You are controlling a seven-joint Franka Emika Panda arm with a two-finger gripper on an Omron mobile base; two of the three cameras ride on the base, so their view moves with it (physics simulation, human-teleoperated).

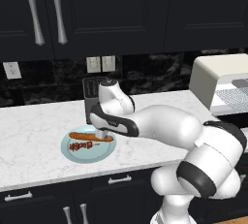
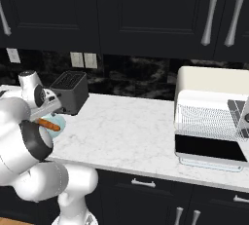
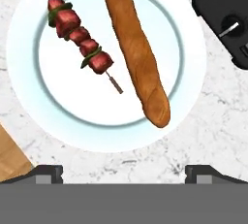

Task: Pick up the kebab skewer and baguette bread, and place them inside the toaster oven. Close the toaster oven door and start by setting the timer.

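Observation:
A pale blue plate [image 3: 29, 97] on the marble counter holds the kebab skewer [image 3: 77, 36], with red chunks, and beside it the long orange-brown baguette bread [image 3: 138, 58]. My gripper [image 3: 124, 174] hovers above the plate, open, its fingers spread wide with nothing between them. From the left base camera the gripper [image 1: 102, 135] hangs just over the baguette [image 1: 85, 136], and the skewer [image 1: 81, 146] lies nearer the plate's front. The cream toaster oven [image 2: 211, 87] stands far right, its dark glass door [image 2: 209, 148] folded down and the wire rack [image 2: 204, 117] exposed.
A dark grey slot toaster [image 2: 72, 92] stands right behind the plate [image 1: 65, 146], close to my hand. Dark upper cabinets [image 1: 97, 9] hang over the counter. The counter's front edge [image 1: 72, 179] runs just in front of the plate. Bare marble [image 2: 131, 126] stretches between plate and oven.

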